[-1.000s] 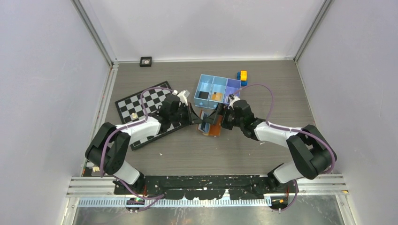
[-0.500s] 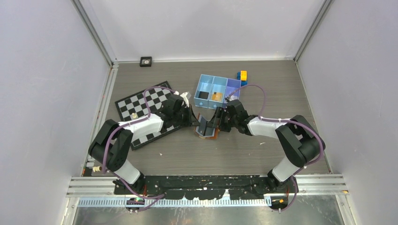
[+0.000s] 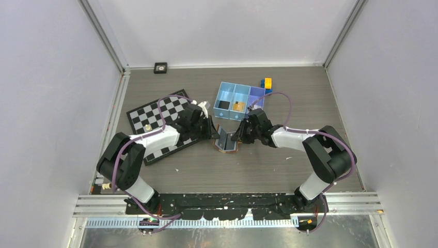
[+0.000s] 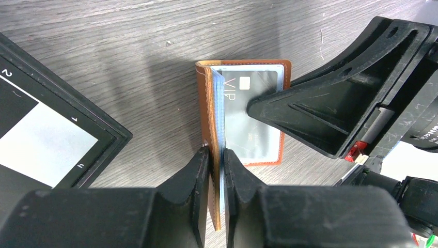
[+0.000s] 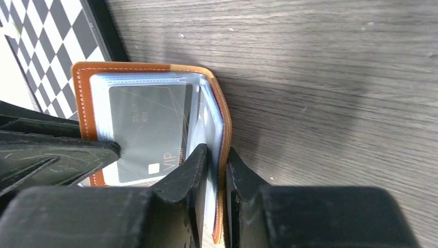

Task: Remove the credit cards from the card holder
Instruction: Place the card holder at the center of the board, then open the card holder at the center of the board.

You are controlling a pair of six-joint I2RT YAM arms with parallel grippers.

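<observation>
The brown card holder [image 3: 226, 140] lies open on the table between my two grippers, both halves tilted up in a V. A grey credit card [image 4: 258, 142] marked VIP sits in the clear sleeve of the right half. My left gripper [image 3: 214, 133] [image 4: 216, 152] is shut on the near edge of the left half, brown cover plus blue sleeve. My right gripper [image 3: 237, 135] [image 5: 217, 152] is shut on the right half. A second grey card shows in the other half.
A chessboard [image 3: 155, 116] lies left of the holder, under my left arm, with a small piece on it. A blue three-compartment tray [image 3: 231, 85] stands just behind, with a yellow-and-blue block [image 3: 267, 84] beside it. A small black object [image 3: 160, 67] sits by the back wall.
My right gripper has come in toward the holder and closed on its right half. The holder has shifted slightly left and opened out wider. The left arm has barely moved.
</observation>
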